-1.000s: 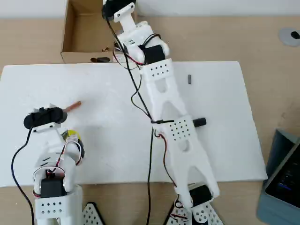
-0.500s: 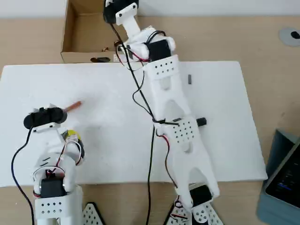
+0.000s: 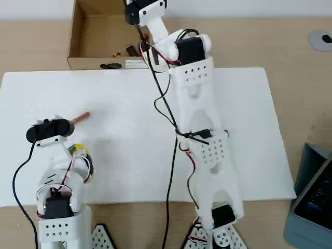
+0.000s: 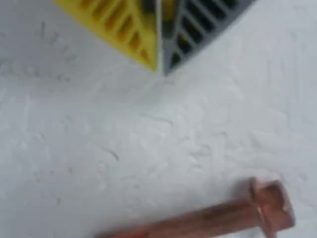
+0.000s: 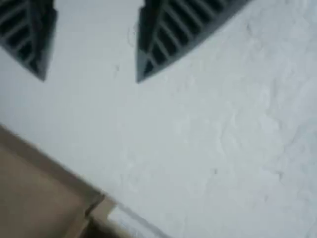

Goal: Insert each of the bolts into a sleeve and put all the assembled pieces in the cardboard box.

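High view: copper bolt (image 3: 80, 118) lies on the white mat (image 3: 114, 155) near the left arm (image 3: 62, 176); right arm (image 3: 197, 104) stretched to the cardboard box (image 3: 88, 63).
Left wrist view: left gripper (image 4: 159, 67) pressed together, with the copper bolt lying apart from it.
Right wrist view: right gripper (image 5: 91, 74) spread, over the mat.

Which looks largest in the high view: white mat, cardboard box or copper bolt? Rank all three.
1. white mat
2. cardboard box, cut off at the top edge
3. copper bolt

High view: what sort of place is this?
Most likely a robotics test bench: the left arm and right arm stand at a wooden table, over a white mat, with a cardboard box and a loose bolt.
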Robot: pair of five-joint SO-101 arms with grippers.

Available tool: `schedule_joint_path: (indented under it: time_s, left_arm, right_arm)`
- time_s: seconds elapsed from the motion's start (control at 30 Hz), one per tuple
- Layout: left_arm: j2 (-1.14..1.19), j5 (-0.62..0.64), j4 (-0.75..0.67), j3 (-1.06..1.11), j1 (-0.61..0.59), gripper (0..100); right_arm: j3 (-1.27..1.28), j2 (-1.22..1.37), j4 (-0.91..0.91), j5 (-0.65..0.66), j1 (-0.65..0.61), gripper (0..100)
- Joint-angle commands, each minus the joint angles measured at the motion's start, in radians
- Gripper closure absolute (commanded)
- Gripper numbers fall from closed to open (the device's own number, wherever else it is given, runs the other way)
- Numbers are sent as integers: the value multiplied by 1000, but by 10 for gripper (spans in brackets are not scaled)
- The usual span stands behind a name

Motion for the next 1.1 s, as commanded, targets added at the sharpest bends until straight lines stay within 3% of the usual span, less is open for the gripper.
schedule_joint_path:
  time_s: [0.0, 0.37, 0.57, 0.83, 0.97, 1.07]
  left_arm:
    - [-5, 0, -15, -5, -5, 998]
    - [-5, 28, -14, -3, -11, 998]
    - [-5, 28, -14, -3, -11, 998]
    - [-5, 28, -14, -3, -11, 998]
    - [-5, 28, -14, -3, -11, 998]
    - [-5, 28, -14, -3, -11, 998]
  right_arm:
    - [213, -234, 23, 6, 16, 860]
    - [1069, -728, 20, 11, 97, 860]
    - [1382, -868, 20, 137, 170, 860]
    - [1577, -946, 12, 83, 213, 860]
    - [1584, -944, -31, 201, 272, 860]
    - [1586, -943, -66, 361, 312, 858]
